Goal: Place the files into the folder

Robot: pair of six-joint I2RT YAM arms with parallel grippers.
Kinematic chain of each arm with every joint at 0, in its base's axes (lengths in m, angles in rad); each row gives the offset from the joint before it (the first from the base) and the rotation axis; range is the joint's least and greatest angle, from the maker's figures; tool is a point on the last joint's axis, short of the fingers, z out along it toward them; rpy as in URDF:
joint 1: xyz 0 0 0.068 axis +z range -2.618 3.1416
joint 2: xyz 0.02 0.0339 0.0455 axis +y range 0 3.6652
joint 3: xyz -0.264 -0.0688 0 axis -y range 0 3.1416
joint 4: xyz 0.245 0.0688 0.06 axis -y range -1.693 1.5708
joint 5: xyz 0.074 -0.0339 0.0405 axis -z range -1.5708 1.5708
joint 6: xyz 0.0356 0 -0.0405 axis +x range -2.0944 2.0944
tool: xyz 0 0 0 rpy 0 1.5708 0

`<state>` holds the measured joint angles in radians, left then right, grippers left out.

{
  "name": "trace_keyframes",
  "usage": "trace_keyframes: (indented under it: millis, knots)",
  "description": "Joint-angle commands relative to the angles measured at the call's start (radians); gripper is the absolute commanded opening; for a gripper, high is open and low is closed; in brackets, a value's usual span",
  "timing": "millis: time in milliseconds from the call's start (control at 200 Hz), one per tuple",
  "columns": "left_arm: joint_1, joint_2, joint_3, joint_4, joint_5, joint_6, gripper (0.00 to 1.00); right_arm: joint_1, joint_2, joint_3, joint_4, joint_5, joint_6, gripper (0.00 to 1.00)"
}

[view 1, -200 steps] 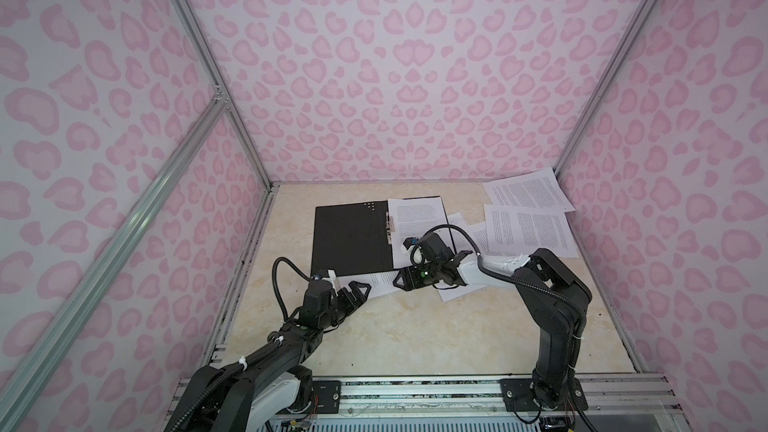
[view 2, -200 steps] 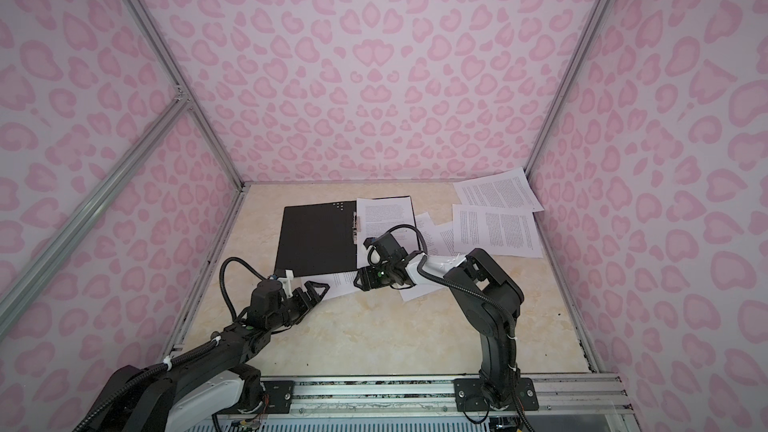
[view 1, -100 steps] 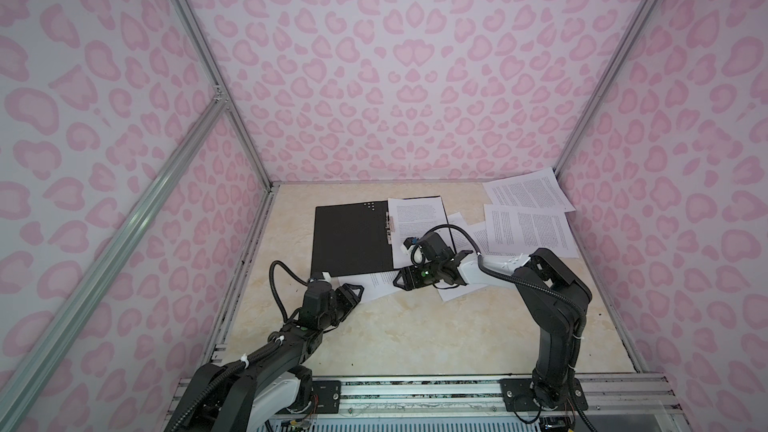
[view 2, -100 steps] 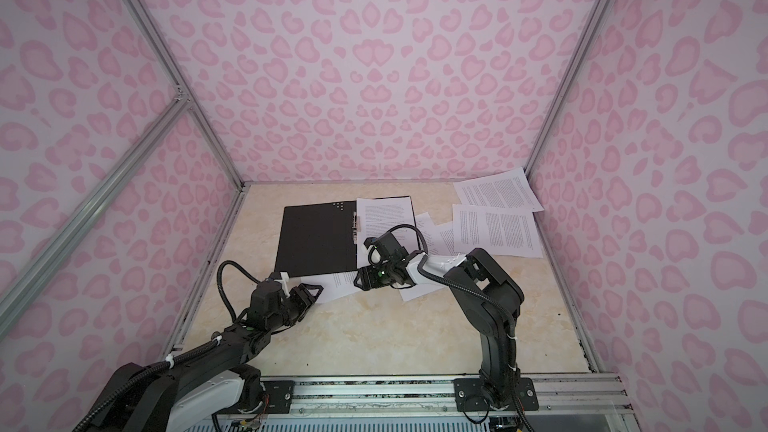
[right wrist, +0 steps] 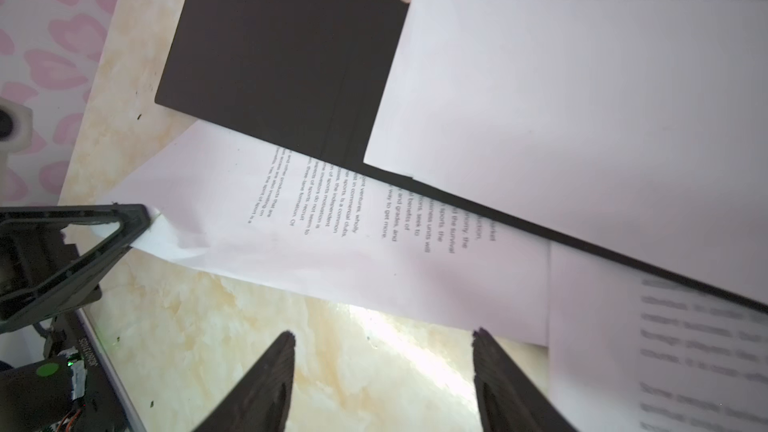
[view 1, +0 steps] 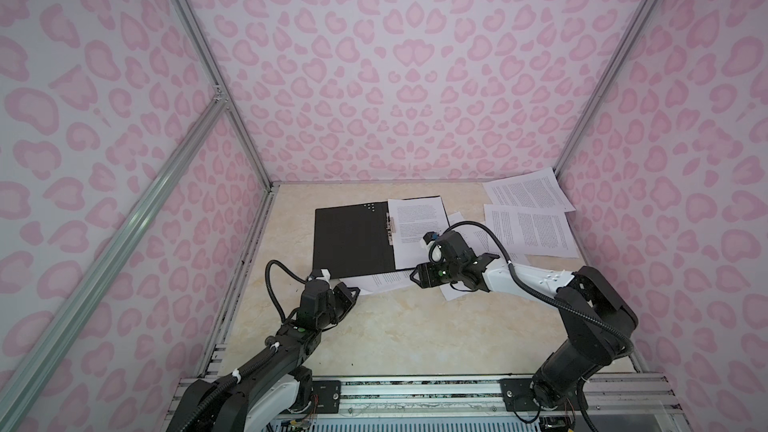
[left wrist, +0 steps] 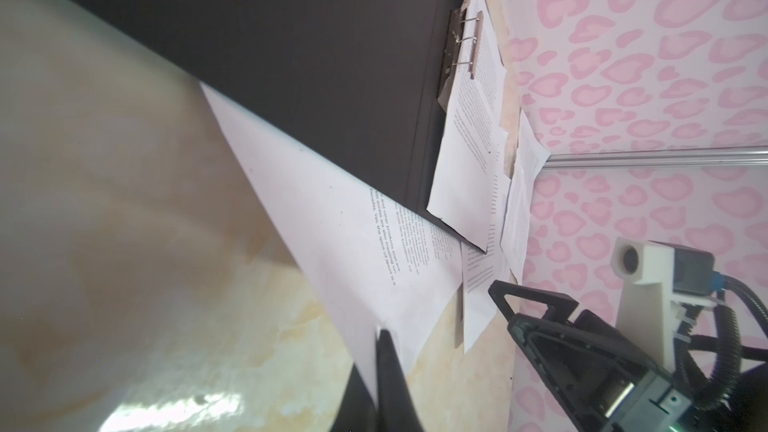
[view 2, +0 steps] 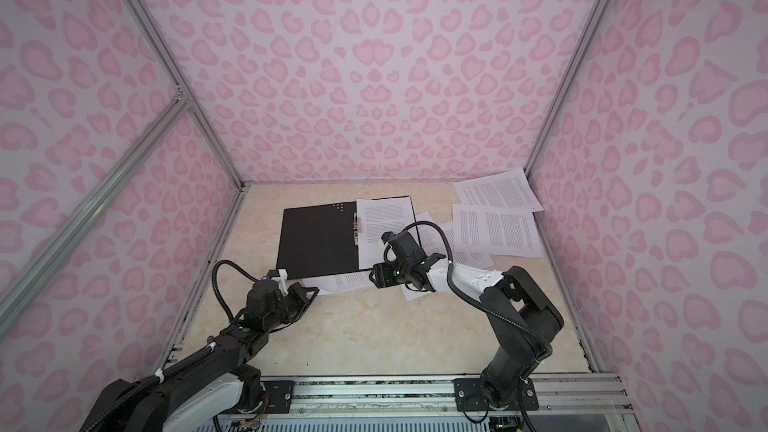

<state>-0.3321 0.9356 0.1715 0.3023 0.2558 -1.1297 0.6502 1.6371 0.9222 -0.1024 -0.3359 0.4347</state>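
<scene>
The left hand [view 1: 354,292] is pinched shut on the corner of a printed sheet [right wrist: 332,251], which runs ahead of it under the open folder [view 1: 353,238]. The right hand [right wrist: 382,334] hovers spread just short of that sheet's edge.

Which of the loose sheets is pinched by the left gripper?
The sheet poking out beneath the folder on its near side; the left gripper clamps its corner. No gripper holds the others.

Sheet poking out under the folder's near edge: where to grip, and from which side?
Grip the sheet at its free corner, coming in low from the left arm's side. The rest runs under the open folder, so only that strip on the bare table is exposed, and the corner lifts enough to pinch. The left end effector is shut on that corner.
</scene>
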Motion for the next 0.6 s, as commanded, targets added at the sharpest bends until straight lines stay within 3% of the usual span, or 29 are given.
trace_keyframes:
  millis: [0,275,595]
  knots:
    - [0.001,-0.079,0.031,-0.067,0.036,0.017,0.04,-0.034,-0.028,-0.031,0.015,0.049,0.023,0.68]
    - [-0.005,-0.290,0.143,-0.338,0.065,0.046,0.04,-0.100,-0.157,-0.102,0.008,0.143,0.068,0.70]
    - [-0.016,-0.356,0.344,-0.470,0.125,0.082,0.03,-0.190,-0.240,-0.160,-0.007,0.223,0.116,0.69]
